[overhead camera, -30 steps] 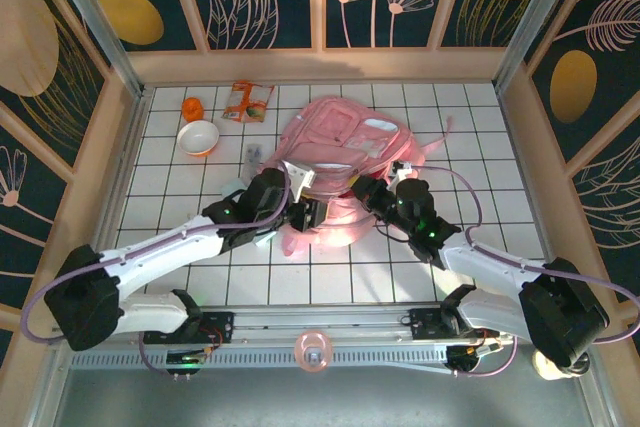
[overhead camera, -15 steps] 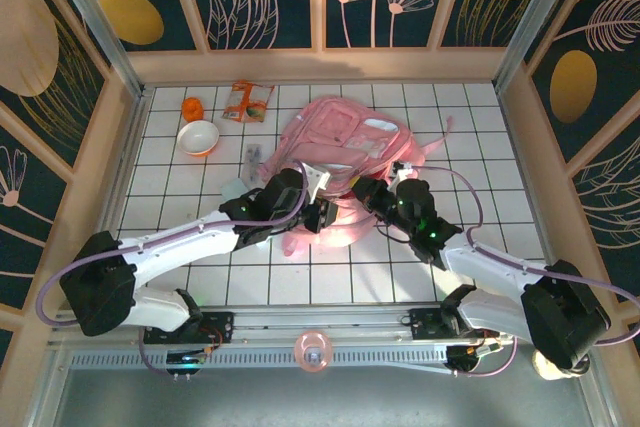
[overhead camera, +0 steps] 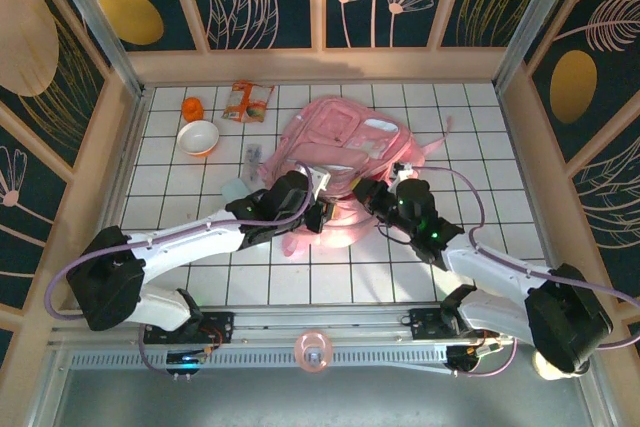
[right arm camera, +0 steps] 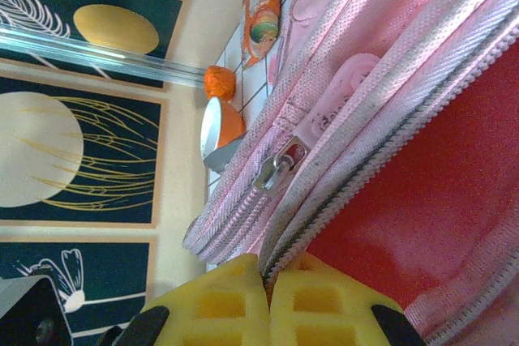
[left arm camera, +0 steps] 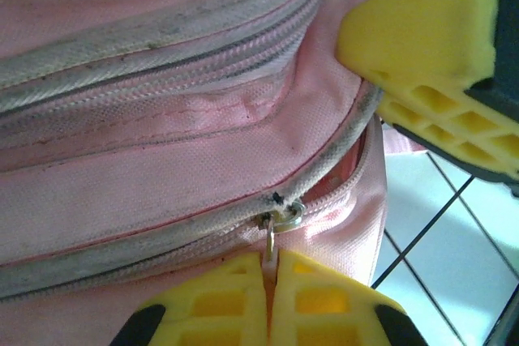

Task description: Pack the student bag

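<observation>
The pink student bag (overhead camera: 340,137) lies mid-surface (overhead camera: 480,137), just beyond both arms. The left hand (left arm camera: 270,273) is pinched tight on a metal zip pull (left arm camera: 272,239) at the bag's near edge. The right hand (right arm camera: 266,285) is clamped closed on the bag's zip edge (right arm camera: 373,160), beside its red lining (right arm camera: 405,232).

We see a white gridded desk (overhead camera: 480,147) carrying the pink student bag (overhead camera: 345,137) at its middle. Left of the bag lie a bowl (overhead camera: 198,137), a small orange object (overhead camera: 192,108) and a snack packet (overhead camera: 247,101), all apart from it.
</observation>
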